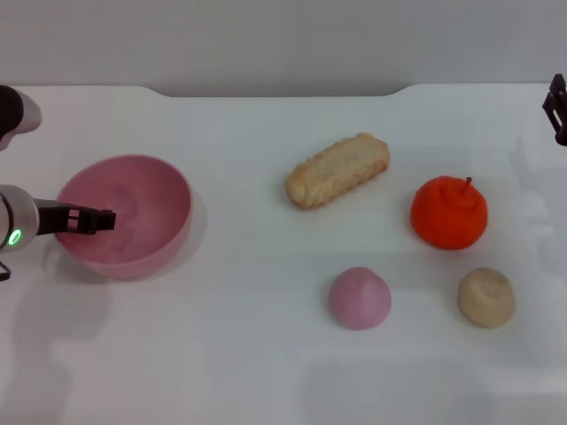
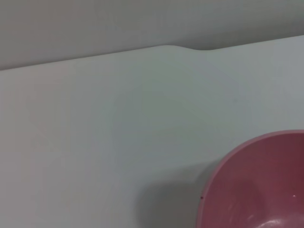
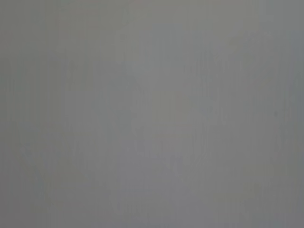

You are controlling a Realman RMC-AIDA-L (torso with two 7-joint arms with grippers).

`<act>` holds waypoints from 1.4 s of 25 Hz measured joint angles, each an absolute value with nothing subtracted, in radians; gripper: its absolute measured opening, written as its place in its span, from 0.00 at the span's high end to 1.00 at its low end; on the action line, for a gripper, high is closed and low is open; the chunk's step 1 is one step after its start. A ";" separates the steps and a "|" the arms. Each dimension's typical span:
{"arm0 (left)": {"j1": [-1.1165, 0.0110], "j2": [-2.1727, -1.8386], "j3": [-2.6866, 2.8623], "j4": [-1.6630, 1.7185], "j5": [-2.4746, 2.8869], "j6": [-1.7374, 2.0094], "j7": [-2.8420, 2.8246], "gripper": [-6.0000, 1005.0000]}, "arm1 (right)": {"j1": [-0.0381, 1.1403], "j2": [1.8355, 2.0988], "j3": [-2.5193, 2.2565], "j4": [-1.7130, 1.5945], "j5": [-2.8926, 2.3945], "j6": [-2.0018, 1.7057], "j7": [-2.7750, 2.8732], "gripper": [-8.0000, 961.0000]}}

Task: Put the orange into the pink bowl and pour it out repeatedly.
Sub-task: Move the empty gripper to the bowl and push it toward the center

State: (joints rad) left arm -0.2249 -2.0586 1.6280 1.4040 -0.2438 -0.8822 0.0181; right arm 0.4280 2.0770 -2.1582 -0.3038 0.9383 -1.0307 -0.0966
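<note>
The orange (image 1: 449, 212), bright red-orange with a short stem, rests on the white table at the right, touched by neither arm. At the left stands the pink bowl (image 1: 142, 190), upright and with nothing in it. My left gripper (image 1: 99, 220) reaches in from the left edge across the bowl's near-left rim, its dark tip over the inside of the bowl. The left wrist view catches only part of the pink bowl (image 2: 256, 185) and bare table. My right gripper (image 1: 557, 108) hangs at the far right edge, well behind the orange.
A beige oblong bread-like piece (image 1: 337, 170) lies mid-table. A small pink dome lump (image 1: 360, 297) and a beige round lump (image 1: 485, 297) sit in front of the orange. The table's back edge (image 1: 283, 92) runs along the top. The right wrist view shows only plain grey.
</note>
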 joint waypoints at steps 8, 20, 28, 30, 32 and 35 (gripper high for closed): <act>-0.227 -2.058 1.610 1.414 -0.254 -0.910 0.015 0.25 | 0.424 2.077 -2.158 -0.305 0.936 -1.031 -0.097 0.20; -0.244 -2.059 1.604 1.407 -0.265 -0.925 0.014 0.50 | 0.424 2.077 -2.162 -0.305 0.936 -1.034 -0.097 0.20; -0.254 -2.059 1.608 1.399 -0.266 -0.925 0.017 0.86 | 0.425 2.077 -2.159 -0.305 0.936 -1.034 -0.100 0.20; -0.255 -2.059 1.608 1.399 -0.266 -0.925 0.017 0.91 | 0.426 2.077 -2.159 -0.305 0.936 -1.033 -0.101 0.20; -0.256 -2.059 1.608 1.399 -0.266 -0.926 0.017 0.91 | 0.427 2.077 -2.158 -0.305 0.936 -1.033 -0.103 0.20; -0.258 -2.059 1.607 1.401 -0.265 -0.926 0.016 0.91 | 0.428 2.077 -2.158 -0.305 0.936 -1.033 -0.103 0.20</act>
State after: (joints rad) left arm -0.2584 -2.0587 1.6073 1.4005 -0.2655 -0.9264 0.0161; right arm 0.4280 2.0770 -2.1582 -0.3052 0.9356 -1.0330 -0.1034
